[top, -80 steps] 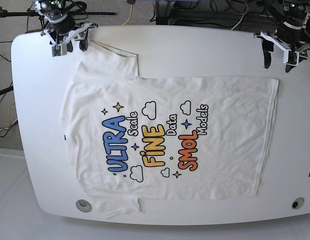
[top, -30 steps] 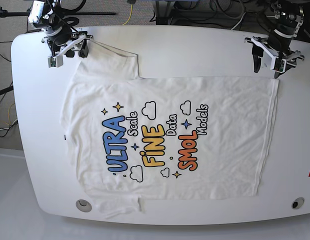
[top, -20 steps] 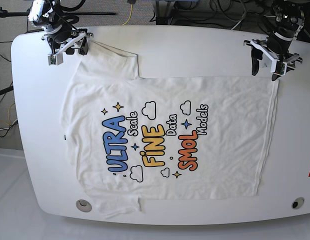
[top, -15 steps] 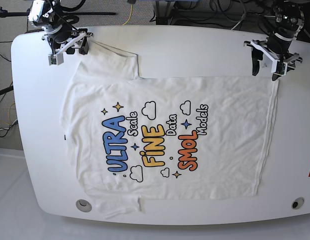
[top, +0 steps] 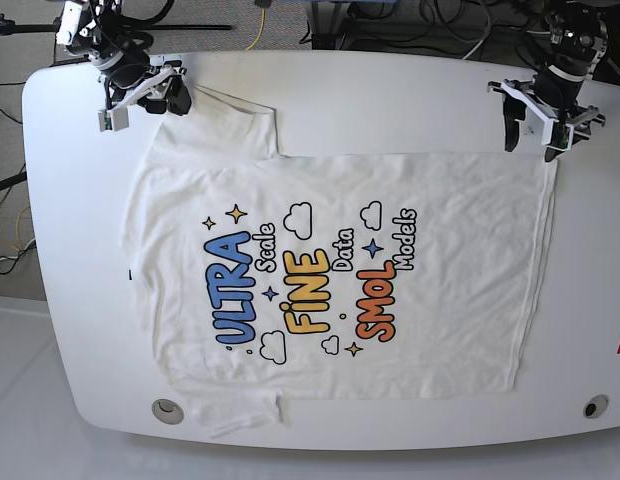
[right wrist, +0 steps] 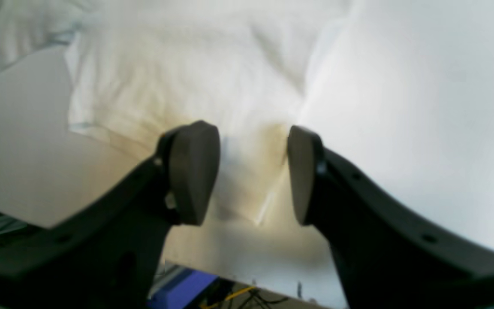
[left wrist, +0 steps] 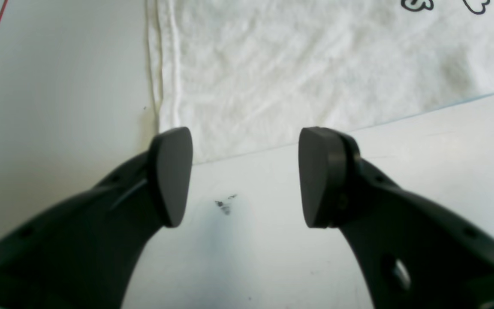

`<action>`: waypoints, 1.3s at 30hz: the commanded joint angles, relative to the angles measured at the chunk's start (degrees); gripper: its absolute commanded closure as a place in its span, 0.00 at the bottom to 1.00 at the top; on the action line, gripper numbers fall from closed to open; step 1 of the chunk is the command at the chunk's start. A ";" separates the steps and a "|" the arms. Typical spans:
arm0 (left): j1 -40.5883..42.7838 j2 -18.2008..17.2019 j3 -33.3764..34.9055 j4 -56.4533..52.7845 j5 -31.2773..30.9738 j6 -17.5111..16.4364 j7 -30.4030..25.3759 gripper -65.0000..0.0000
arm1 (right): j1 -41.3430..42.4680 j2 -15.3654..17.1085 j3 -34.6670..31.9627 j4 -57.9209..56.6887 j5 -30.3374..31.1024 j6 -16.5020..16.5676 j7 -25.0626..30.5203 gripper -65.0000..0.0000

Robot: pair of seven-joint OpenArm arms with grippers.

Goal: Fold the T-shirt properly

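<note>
Base view shows the large white short-sleeved cloth T-shirt (top: 340, 270) printed with blue "ULTRA", yellow "FINE" and orange "SMOL" lying flat, print up, over the middle of the white rounded counter (top: 410, 100). Its hem runs down the 3 o'clock side and its sleeves lie at 11 and 7 o'clock. The left tool (top: 538, 122) hangs at 2 o'clock, just above the shirt's hem corner; the left wrist view shows its dark fingers (left wrist: 172, 176) spread wide over bare counter with nothing between them, the hem corner just beyond the tips and a small dark smudge (left wrist: 224, 205) on the surface between them. The right tool (top: 142, 97) sits at 11 o'clock at the upper sleeve; the right wrist view shows its fingers (right wrist: 193, 171) standing wide apart on either side of the sleeve's cloth edge, not closed on it.
</note>
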 commanded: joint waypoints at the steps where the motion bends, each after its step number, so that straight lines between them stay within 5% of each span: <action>1: 0.05 -0.52 -0.50 0.93 -0.79 0.22 -1.39 0.43 | -1.01 -0.07 -0.67 -0.17 -1.52 0.04 -4.07 0.55; 4: -0.28 -0.51 -0.26 0.43 -2.00 0.25 -1.07 0.44 | -1.44 -0.24 -1.44 0.79 -2.59 0.17 -4.30 0.61; 11: -2.38 -0.57 -2.16 -2.13 -9.74 0.15 5.37 0.44 | -1.12 -0.37 -2.21 1.72 -4.56 -0.12 -3.40 1.00; 16: -5.02 -0.63 -8.74 -5.98 -20.28 -0.17 15.15 0.41 | -0.56 -0.42 -2.34 1.62 -4.24 -0.77 -2.74 1.00; 24: -5.67 -0.46 -15.80 -6.25 -28.88 -0.56 19.06 0.41 | -0.58 -0.41 -2.00 1.80 -3.67 -0.62 -2.82 1.00; 32: -7.48 -0.67 -18.29 -8.24 -29.54 -0.83 21.09 0.41 | -0.68 -0.43 -2.06 2.21 -3.64 -0.50 -2.85 0.97; 39: -12.42 -2.88 -20.23 -16.36 -32.47 -2.06 26.91 0.42 | -0.40 -0.45 -2.19 1.92 -3.38 -0.51 -2.50 0.79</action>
